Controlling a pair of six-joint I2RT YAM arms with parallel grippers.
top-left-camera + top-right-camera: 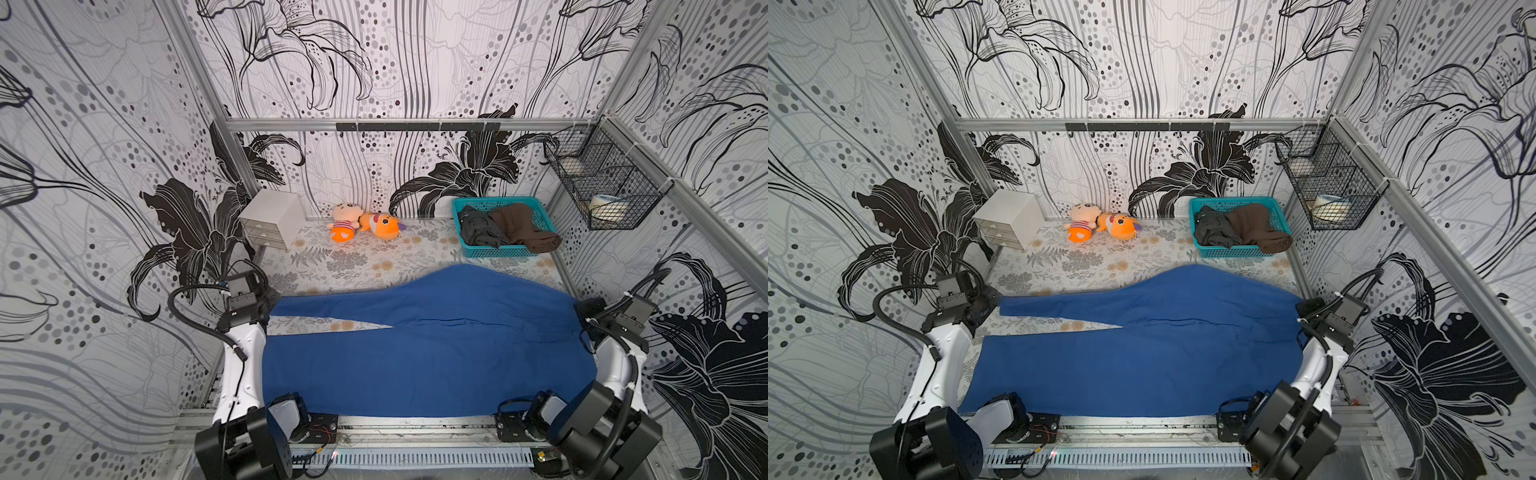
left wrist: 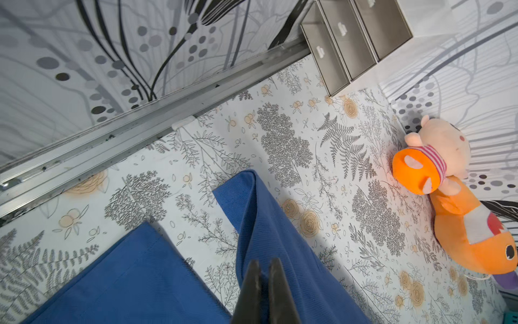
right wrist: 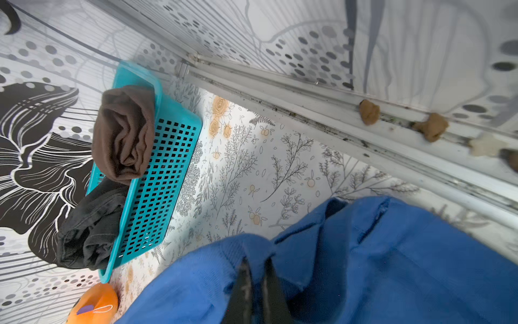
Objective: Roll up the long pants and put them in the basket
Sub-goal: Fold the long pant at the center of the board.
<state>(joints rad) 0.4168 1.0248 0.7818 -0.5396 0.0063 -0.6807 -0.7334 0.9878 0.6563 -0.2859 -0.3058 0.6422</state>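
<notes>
Both top views look steeply down from the front over the whole surface. Wrist views sit close above it, facing rearward; both show the orange toy.

- long pants: one pair, two legs.
- plush toys: two, a pale doll and an orange toy, at the far edge of the surface.
- teal basket: one, at the far right corner.
- garments in it: two, a dark grey garment and a brown garment.
- drawer unit: one, with three drawers.
- wire basket: one.
</notes>
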